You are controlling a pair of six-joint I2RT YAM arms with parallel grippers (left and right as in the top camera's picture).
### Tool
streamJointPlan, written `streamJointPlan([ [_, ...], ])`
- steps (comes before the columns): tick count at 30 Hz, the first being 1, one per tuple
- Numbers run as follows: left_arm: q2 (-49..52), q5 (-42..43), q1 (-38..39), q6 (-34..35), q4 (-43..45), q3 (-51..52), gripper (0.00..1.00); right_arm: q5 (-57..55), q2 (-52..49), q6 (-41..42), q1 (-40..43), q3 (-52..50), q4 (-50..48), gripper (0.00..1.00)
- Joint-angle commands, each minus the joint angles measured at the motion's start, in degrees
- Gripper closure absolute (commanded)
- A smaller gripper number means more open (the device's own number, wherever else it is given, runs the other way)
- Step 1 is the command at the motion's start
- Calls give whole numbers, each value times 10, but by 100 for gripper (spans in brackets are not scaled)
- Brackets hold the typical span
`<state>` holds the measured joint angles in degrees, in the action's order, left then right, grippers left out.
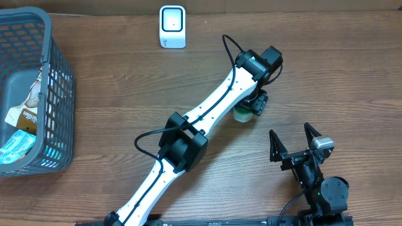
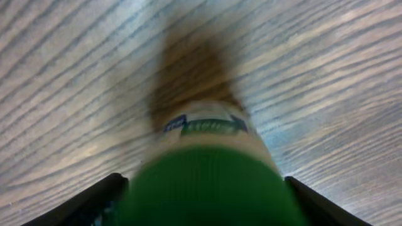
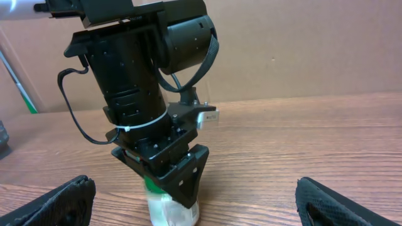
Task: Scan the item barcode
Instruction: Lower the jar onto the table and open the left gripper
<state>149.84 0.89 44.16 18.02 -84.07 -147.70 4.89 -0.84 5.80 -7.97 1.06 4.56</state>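
A small pale bottle with a green cap [image 1: 242, 115] stands upright on the wooden table. My left gripper [image 1: 254, 103] reaches down over it from above. In the left wrist view the green cap [image 2: 210, 182] fills the space between the two black fingers [image 2: 94, 198], with a thin gap at each side, all blurred. From the right wrist view the left gripper [image 3: 169, 169] straddles the bottle's [image 3: 173, 210] top. My right gripper [image 1: 293, 143] rests open and empty near the front edge, right of the bottle. No barcode shows on the bottle.
A white barcode scanner [image 1: 172, 26] stands at the table's back edge. A grey plastic basket [image 1: 59, 94] holding several packets sits at the far left. The left arm stretches diagonally across the middle of the table.
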Motion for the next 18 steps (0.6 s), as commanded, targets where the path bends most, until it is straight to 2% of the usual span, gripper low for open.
streamJointPlan([
  [1, 9, 11, -2, -1, -6, 2, 20, -5, 7, 0, -2, -6, -2, 0],
  [4, 9, 11, -3, -1, -10, 2, 14, -5, 7, 0, -2, -6, -2, 0],
  [18, -30, -9, -24, 4, -9, -45, 2, -5, 7, 0, -2, -6, -2, 0],
])
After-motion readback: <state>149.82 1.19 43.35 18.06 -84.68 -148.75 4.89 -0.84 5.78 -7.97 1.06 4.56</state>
